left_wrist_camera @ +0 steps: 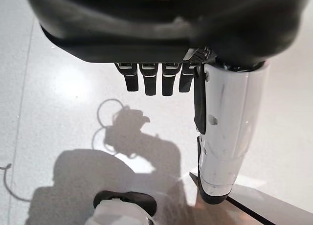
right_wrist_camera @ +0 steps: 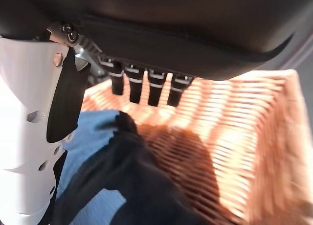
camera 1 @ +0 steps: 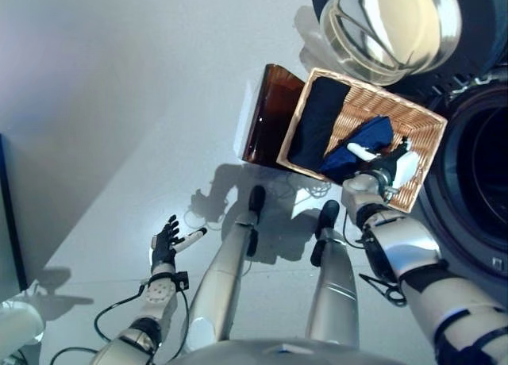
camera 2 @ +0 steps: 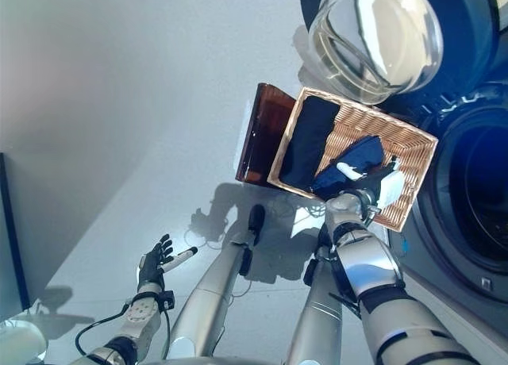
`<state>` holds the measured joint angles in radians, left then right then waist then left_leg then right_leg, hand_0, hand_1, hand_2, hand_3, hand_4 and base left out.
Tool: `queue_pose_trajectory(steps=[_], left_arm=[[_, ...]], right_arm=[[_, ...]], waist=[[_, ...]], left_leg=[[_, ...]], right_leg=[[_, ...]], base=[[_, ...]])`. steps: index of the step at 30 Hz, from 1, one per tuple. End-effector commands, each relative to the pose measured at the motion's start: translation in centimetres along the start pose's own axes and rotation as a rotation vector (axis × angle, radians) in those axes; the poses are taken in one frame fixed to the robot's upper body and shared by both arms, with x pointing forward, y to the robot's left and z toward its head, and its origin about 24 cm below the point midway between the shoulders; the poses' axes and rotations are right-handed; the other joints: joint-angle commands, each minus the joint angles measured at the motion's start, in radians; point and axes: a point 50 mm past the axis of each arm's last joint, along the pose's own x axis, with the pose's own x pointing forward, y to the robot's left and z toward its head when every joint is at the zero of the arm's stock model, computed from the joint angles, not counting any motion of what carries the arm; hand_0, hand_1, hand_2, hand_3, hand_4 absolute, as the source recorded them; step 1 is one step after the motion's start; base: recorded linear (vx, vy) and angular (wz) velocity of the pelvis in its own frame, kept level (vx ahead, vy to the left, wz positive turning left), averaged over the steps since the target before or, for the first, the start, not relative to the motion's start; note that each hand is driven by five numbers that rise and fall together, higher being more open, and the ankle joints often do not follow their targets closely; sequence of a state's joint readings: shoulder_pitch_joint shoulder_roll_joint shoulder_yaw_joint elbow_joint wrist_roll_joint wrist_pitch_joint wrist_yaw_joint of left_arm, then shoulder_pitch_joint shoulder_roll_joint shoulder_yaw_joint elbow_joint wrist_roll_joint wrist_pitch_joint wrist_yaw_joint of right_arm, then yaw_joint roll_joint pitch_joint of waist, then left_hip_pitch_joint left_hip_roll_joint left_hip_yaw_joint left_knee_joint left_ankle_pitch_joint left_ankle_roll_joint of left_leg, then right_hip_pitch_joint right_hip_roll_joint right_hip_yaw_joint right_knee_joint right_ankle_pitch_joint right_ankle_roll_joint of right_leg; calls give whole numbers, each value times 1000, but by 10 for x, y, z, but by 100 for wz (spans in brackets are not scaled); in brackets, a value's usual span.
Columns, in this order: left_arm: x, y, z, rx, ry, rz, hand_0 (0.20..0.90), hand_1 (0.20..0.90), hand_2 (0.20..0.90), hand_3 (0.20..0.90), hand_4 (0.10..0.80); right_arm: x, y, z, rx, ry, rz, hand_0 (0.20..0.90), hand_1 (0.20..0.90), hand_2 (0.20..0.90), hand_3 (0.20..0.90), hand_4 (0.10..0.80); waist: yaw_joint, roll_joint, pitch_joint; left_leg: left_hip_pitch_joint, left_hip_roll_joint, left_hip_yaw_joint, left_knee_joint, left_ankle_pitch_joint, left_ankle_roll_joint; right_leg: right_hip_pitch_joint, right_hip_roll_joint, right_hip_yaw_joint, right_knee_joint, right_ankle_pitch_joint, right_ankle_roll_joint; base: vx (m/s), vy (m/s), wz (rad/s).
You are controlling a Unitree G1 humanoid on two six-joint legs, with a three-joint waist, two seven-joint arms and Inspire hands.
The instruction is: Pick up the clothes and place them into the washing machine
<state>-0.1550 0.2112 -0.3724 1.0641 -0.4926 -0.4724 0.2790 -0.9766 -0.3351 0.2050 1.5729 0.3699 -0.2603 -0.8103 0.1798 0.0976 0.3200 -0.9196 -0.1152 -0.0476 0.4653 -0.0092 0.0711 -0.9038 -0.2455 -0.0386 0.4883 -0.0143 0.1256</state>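
A shallow wicker basket (camera 1: 421, 155) rests on a dark brown box (camera 1: 270, 115) beside the washing machine (camera 1: 484, 167). In it lie a long dark garment (camera 1: 317, 123) on its left side and a blue garment (camera 1: 361, 143) in the middle. My right hand (camera 1: 389, 165) is low over the basket, at the blue garment's right edge. In the right wrist view its fingers (right_wrist_camera: 146, 85) are straight above the wicker (right_wrist_camera: 234, 137), with blue cloth (right_wrist_camera: 93, 132) and dark cloth (right_wrist_camera: 137, 176) beneath the palm. It holds nothing. My left hand (camera 1: 164, 242) is open and empty over the floor at the lower left.
The washing machine's round glass door (camera 1: 393, 24) stands open above the basket, and the dark drum opening is at the far right. A dark panel edge (camera 1: 6, 222) runs along the far left. Pale floor spreads to the left of the box.
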Motion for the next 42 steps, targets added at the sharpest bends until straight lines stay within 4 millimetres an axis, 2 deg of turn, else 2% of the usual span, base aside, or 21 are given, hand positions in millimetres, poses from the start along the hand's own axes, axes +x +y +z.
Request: queue_pose_trajectory(steps=[1, 6, 10, 11, 13, 20, 31, 37, 38, 41, 42], left_arm=[[-2, 18, 5, -46, -63, 64, 900, 900, 900, 900, 800], [3, 22, 10, -35, -69, 95, 900, 900, 900, 900, 800], [6, 23, 14, -36, -84, 101, 900, 900, 900, 900, 800], [6, 24, 14, -35, -87, 101, 900, 900, 900, 900, 800], [5, 22, 16, -32, -104, 84, 900, 900, 900, 900, 800], [-5, 23, 14, -10, -132, 28, 900, 900, 900, 900, 800], [-7, 30, 8, 25, -107, 17, 900, 900, 900, 900, 800], [-12, 33, -7, 47, -40, 5, 900, 900, 900, 900, 800], [-15, 32, -14, 43, -12, -4, 900, 900, 900, 900, 800], [-19, 33, -21, 46, 15, -12, 900, 900, 900, 900, 800], [-24, 32, -28, 29, 42, -15, 900, 900, 900, 900, 800]], right_arm=[[27, -29, 45, 33, -133, -152, 900, 900, 900, 900, 800], [28, -28, 56, 43, -151, -132, 900, 900, 900, 900, 800], [33, -34, 62, 50, -148, -141, 900, 900, 900, 900, 800], [35, -37, 63, 53, -142, -148, 576, 576, 576, 576, 569], [39, -43, 65, 55, -140, -165, 200, 200, 200, 200, 300], [50, -60, 73, 39, -150, -203, 200, 200, 200, 200, 300], [55, -68, 49, 133, -83, -186, 200, 200, 200, 200, 300], [57, -75, 25, 230, -2, -178, 200, 200, 200, 200, 300], [57, -78, 16, 258, 23, -183, 200, 200, 200, 200, 300], [56, -79, 10, 338, 39, -183, 200, 200, 200, 200, 300], [51, -74, -2, 457, 77, -163, 200, 200, 200, 200, 300]], waist=[[10, 75, 39], [25, 85, 31], [37, 98, 27], [40, 102, 26], [47, 110, 24], [72, 132, 12], [69, 132, -17], [54, 134, -38], [46, 136, -50], [37, 137, -49], [18, 137, -49]], left_leg=[[-34, -11, 50, 50, -103, -74], [-65, -16, 53, 73, -107, -73], [-77, -18, 52, 77, -105, -74], [-82, -20, 51, 81, -103, -74], [-92, -23, 52, 89, -104, -73], [-113, -32, 57, 109, -104, -68], [-29, -26, 61, 69, -100, -61], [57, -19, 73, 9, -85, -58], [82, -17, 79, -6, -84, -56], [125, -12, 88, -30, -79, -54], [141, -5, 106, -57, -40, -49]], right_leg=[[6, 56, -10, 63, -82, -96], [-36, 51, -8, 105, -95, -99], [-53, 45, -7, 126, -100, -99], [-60, 46, -5, 135, -104, -99], [-73, 42, -1, 152, -109, -100], [-107, 30, 8, 189, -116, -103], [-26, 26, 9, 158, -117, -97], [60, 33, 16, 91, -99, -90], [86, 34, 22, 67, -93, -86], [125, 40, 25, 34, -82, -84], [143, 47, 25, -10, -36, -86]], base=[[-15, 10, 14], [-24, 9, 2], [-10, -1, 1], [-45, -1, 2], [-31, -7, 7], [-24, 19, 11], [2, 8, -1], [26, 22, -13], [31, 16, -19], [-17, 25, -26], [-87, 27, -38]])
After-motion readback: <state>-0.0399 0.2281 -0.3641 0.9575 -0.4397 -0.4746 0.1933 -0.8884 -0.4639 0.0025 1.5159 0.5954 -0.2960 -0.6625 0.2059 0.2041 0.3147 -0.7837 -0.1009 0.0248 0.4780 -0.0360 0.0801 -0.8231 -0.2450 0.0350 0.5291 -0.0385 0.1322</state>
